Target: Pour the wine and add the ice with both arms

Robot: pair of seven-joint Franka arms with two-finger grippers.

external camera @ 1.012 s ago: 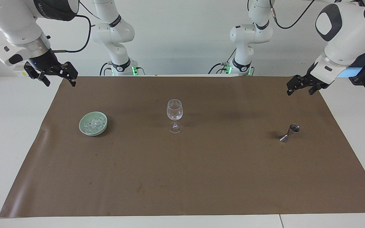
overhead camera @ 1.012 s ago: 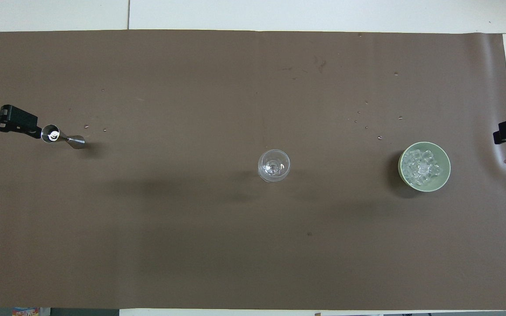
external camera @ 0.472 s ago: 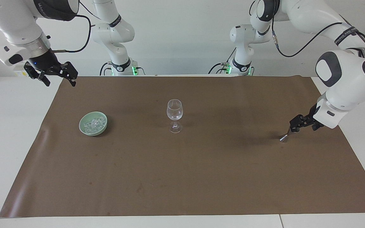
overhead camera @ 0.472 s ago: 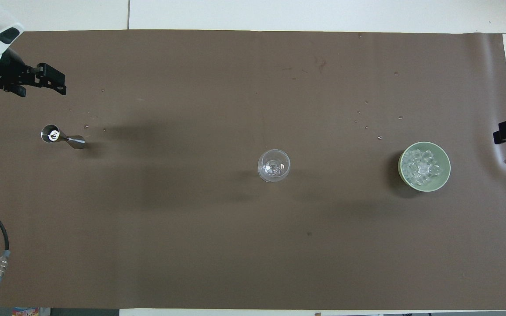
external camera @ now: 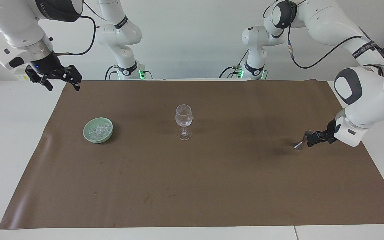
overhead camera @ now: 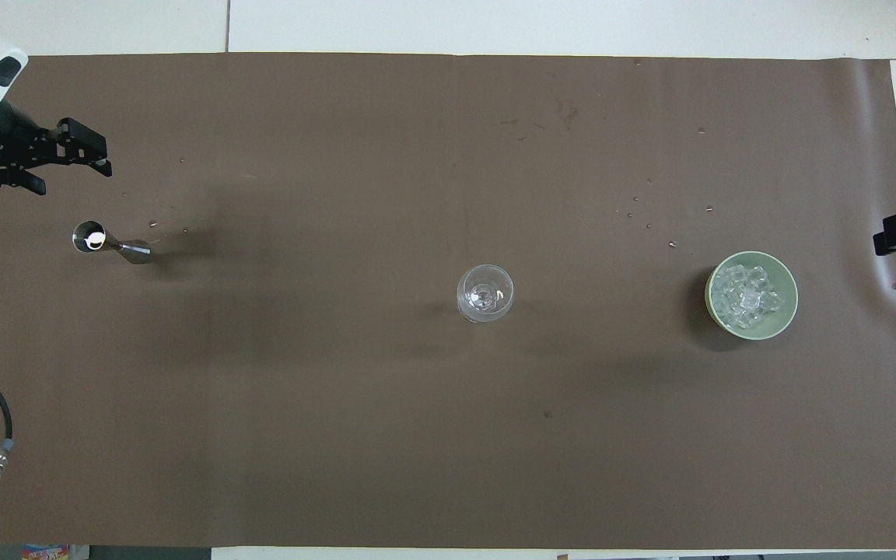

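The left claw (external camera: 312, 139), fingers apart, is hovering beside the jigger (external camera: 307, 135); a clumsy grasp would risk tipping it. The right claw (external camera: 62, 79), also spread, is waiting over the bench (external camera: 12, 133) edge. The ice (external camera: 98, 130) is sitting in the bowl (external camera: 86, 135), at the wine glass's (external camera: 183, 116) nine o'clock in the facing view.

brown mat (external camera: 212, 186) reads as matt paper, smooth, with one crease near the bowl's end and a few small specks and stains. white tabletop (external camera: 8, 133) around it looks smooth, faintly sheened. wine glass (external camera: 183, 120) is clear glass, glossy, catching small highlights. bowl (external camera: 92, 137) has a pale green glazed look, smooth and softly shiny, and the ice (external camera: 99, 130) in it is clear and glassy, glinting. measuring cup (overhead camera: 110, 243) is polished metal, mirror-bright at its mouth. arm shells are glossy white plastic with black bands; the left gripper (external camera: 313, 138) and right gripper (external camera: 62, 80) look like matt black plastic or metal. cables are black, rubbery-looking.
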